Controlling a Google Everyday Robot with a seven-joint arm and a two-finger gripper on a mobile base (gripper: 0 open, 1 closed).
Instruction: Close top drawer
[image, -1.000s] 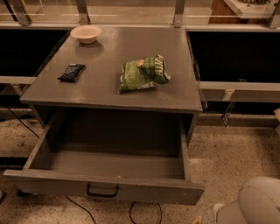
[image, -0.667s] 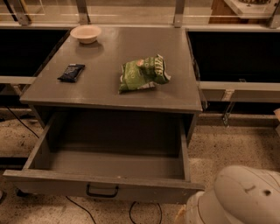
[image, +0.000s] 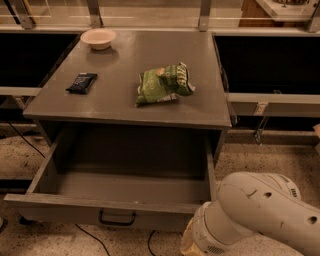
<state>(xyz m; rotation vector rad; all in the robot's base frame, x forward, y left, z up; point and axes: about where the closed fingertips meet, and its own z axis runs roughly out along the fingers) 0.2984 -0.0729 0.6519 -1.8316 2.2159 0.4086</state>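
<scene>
The hand is out of sight below the lower edge, where the white arm (image: 260, 215) leaves the view; apart or together, I cannot tell. The top drawer (image: 60, 209) stands pulled wide open just left of it; beyond, the bench (image: 140, 60) carries a green snack bag (image: 164, 84), a black packet (image: 81, 82) and a bowl (image: 98, 38).

The robot arm (image: 260, 215) has pushed farther into the lower right of the frame; its gripper is out of view.

On cabinet top (image: 150, 55), from the bag (image: 164, 84): bowl (image: 98, 38) behind-left, packet (image: 81, 82) left. In front, the top drawer (image: 75, 210) stands open; arm (image: 260, 212) front-right, gripper out of view.
</scene>
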